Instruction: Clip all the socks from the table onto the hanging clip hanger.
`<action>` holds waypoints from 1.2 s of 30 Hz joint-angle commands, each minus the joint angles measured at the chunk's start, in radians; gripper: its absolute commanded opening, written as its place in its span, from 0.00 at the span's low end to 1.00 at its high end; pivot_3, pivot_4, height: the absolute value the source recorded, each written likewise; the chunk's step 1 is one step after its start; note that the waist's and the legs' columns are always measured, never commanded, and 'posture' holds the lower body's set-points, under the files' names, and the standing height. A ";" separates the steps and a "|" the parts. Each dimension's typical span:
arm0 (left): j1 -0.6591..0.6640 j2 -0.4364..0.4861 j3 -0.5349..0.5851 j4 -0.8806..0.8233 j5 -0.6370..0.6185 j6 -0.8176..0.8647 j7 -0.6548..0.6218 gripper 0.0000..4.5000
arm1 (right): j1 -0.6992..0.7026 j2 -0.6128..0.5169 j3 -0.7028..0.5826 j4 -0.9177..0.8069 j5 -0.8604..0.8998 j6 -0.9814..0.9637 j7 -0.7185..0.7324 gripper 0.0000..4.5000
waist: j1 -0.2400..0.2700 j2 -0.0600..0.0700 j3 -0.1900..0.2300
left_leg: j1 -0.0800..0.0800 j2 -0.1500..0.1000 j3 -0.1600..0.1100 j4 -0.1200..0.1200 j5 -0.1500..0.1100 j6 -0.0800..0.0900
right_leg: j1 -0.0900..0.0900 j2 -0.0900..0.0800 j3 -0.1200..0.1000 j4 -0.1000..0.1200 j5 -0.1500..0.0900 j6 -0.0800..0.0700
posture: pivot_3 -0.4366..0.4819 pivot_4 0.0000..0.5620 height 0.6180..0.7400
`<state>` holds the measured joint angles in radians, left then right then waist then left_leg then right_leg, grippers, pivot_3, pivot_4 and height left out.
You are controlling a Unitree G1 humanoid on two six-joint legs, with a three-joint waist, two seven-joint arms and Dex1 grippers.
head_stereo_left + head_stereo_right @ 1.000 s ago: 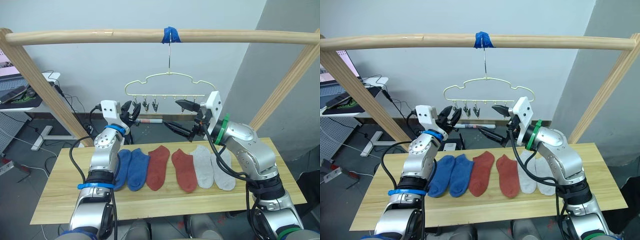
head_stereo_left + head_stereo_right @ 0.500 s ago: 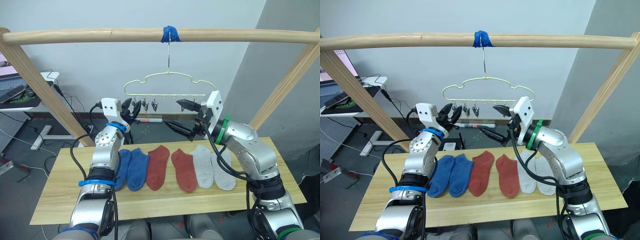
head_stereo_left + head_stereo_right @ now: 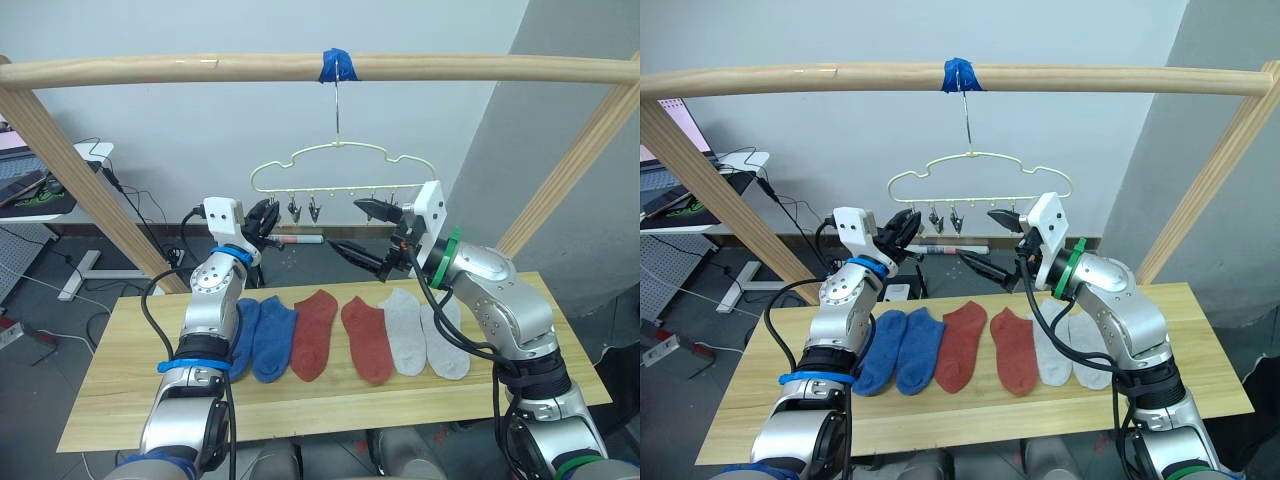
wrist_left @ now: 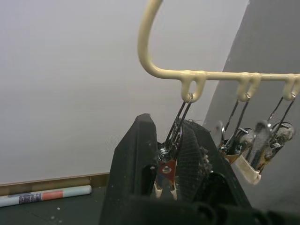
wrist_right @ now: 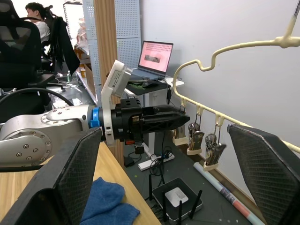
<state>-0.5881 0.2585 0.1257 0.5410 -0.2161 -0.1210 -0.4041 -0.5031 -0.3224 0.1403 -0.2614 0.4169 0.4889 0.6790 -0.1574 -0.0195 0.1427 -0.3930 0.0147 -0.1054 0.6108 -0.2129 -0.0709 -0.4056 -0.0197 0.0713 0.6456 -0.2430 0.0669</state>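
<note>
Left wrist view: left fingers (image 4: 165, 154) are pinching the hanger's (image 3: 335, 163) end clip (image 4: 168, 161); right gripper (image 3: 366, 231) is hovering spread apart near the hanger's other end.

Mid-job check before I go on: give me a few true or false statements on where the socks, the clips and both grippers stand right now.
1. All six socks lie on the table. True.
2. The left gripper is shut on the end clip of the clip hanger. True.
3. The right gripper holds a grey sock. False: it is open and empty, raised near the hanger's other end.
4. A blue sock hangs from a clip. False: no clip holds a sock.
5. The hanger hangs from the wooden pole at the blue tape. True.
</note>
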 commanded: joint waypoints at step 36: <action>0.181 0.273 -0.003 -0.648 -0.161 0.743 -0.164 0.11 | 0.016 -0.186 0.055 1.092 -0.476 -0.377 0.035 0.96 | -0.004 0.001 0.021 | 0.004 0.000 0.002 0.000 0.000 0.000 | 0.002 0.000 0.002 0.002 0.000 0.000 | 0.37 0.28 1.00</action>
<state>-0.4153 0.5226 0.1072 -0.0805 -0.3753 0.6099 -0.5759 -0.4988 -0.5153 0.1975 0.8178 -0.0588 0.1155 0.6855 -0.1611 -0.0185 0.1635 -0.3885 0.0148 -0.1037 0.6110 -0.2127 -0.0706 -0.4029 -0.0194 0.0732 0.6477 -0.2429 0.0669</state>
